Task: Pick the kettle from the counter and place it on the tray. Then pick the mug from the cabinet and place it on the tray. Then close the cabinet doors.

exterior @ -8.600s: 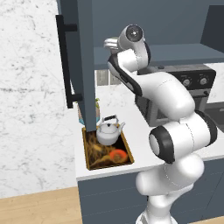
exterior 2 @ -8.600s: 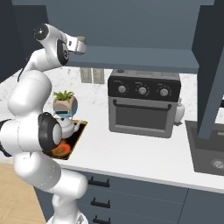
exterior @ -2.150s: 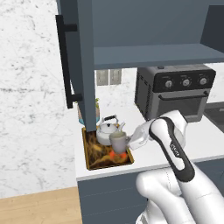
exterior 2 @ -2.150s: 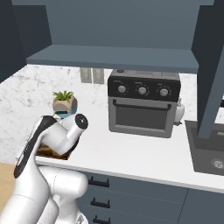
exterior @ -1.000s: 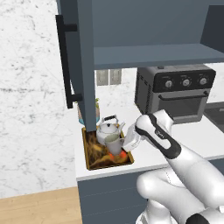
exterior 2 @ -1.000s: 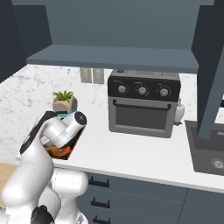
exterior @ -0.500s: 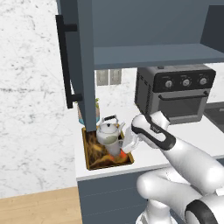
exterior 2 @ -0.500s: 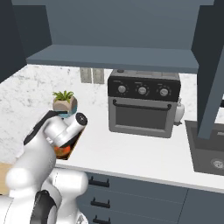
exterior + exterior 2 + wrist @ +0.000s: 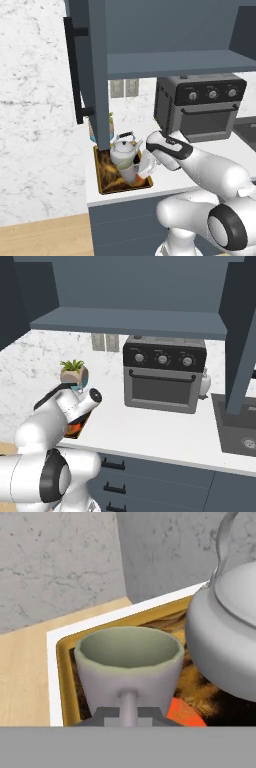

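Note:
The grey-green mug (image 9: pixel 127 170) hangs tilted just over the tray (image 9: pixel 107 186), in front of the white kettle (image 9: pixel 122 149), which stands on the tray. My gripper (image 9: pixel 141 167) is shut on the mug's side handle. In the hand view the mug (image 9: pixel 128 662) faces me with its handle between my fingertips (image 9: pixel 105 715), the kettle (image 9: pixel 225 637) close on its right, and the tray's golden rim (image 9: pixel 65 677) around both. I cannot tell whether the mug touches the tray's base. The cabinet stands open, its left door (image 9: pixel 95 75) swung out above the tray and its right door (image 9: pixel 240 331) out too.
A black toaster oven (image 9: pixel 200 105) stands on the white counter (image 9: pixel 150 431) right of the tray. A potted plant (image 9: pixel 74 372) sits behind the tray by the wall. A dark sink (image 9: pixel 235 428) lies at the far right. The cabinet shelf (image 9: pixel 175 62) overhangs the counter.
My gripper has carried the mug left and down, closer to the kettle and lower over the tray. The kettle and the doors have not moved.

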